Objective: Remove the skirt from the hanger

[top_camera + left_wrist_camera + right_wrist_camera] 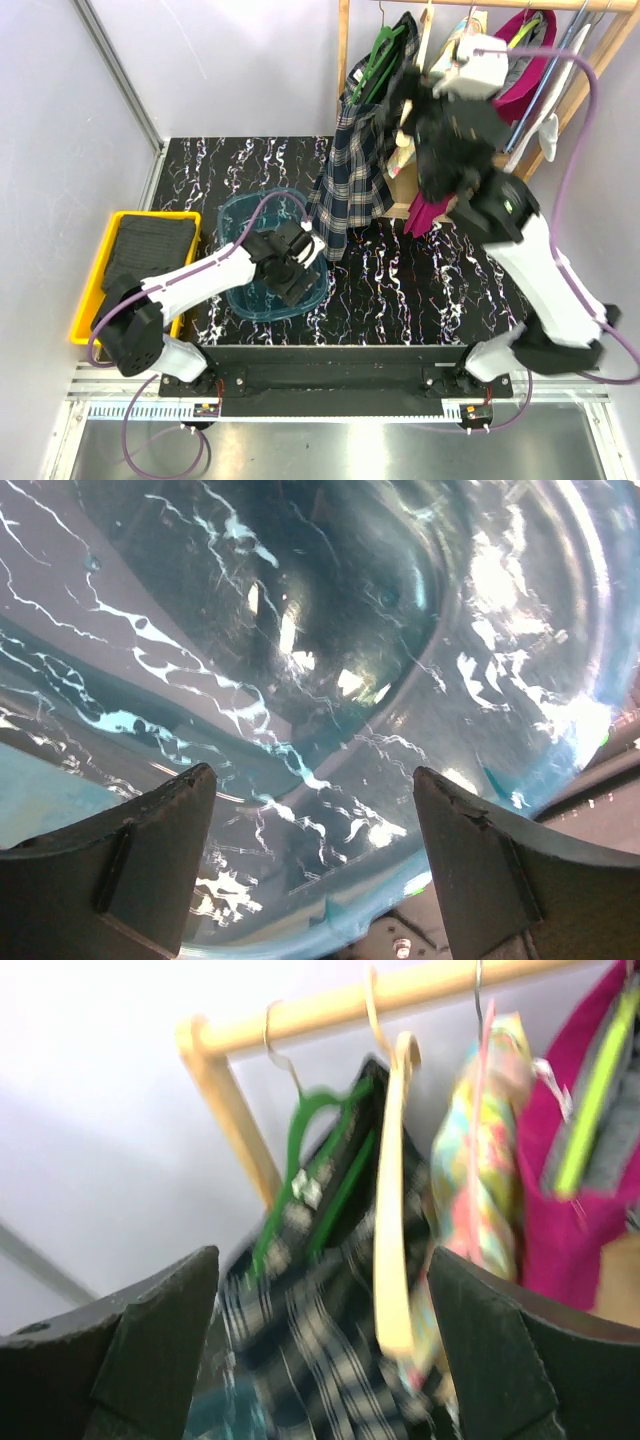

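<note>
The navy plaid skirt hangs from the dark green hanger on the wooden rail at the back. In the right wrist view the skirt and green hanger are blurred, straight ahead between the fingers. My right gripper is open and empty, raised close to the hanger's right side; its jaws stand wide apart. My left gripper is open and empty, low over the teal plastic basin; in the left wrist view the jaws frame the basin's inside.
A cream wooden hanger, a floral yellow-pink garment and a magenta garment on a lime hanger hang to the right of the skirt. A yellow tray with dark cloth lies at the left. The wooden rack post stands behind the skirt.
</note>
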Tool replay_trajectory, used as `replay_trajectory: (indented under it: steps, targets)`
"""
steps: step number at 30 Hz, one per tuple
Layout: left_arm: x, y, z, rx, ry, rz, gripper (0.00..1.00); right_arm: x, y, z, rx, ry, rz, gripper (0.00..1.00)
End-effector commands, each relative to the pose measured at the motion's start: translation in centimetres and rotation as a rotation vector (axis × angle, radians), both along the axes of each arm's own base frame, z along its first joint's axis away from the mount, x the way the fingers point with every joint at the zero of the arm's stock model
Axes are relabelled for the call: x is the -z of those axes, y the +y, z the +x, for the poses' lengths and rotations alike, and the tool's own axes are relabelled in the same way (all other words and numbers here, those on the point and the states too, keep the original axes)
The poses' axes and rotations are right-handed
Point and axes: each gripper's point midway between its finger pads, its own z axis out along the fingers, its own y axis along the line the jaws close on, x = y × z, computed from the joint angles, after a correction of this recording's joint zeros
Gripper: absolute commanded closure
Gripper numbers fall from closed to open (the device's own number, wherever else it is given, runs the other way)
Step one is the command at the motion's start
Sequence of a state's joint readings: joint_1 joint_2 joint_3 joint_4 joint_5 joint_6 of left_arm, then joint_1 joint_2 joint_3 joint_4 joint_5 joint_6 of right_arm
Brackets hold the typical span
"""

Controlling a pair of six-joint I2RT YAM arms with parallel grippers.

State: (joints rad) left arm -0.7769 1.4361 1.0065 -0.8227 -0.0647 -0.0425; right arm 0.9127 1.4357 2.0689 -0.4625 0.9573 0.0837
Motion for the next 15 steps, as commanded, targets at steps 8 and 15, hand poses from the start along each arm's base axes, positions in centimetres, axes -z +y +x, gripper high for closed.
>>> replay_trajectory:
  steps: [8, 15]
  targets:
    - [-21.0, -0.9, 7.9, -0.009, -0.608, -0.175, 0.01, -1.8, 5.4, 11.7, -0.112, -0.051, 0.145, 0.09]
    - [-27.2, 2.5, 9.7, -0.112, -0.788, -0.215, 0.01, 3.4, 5.6, 15.5, -0.127, 0.074, 0.206, 0.13]
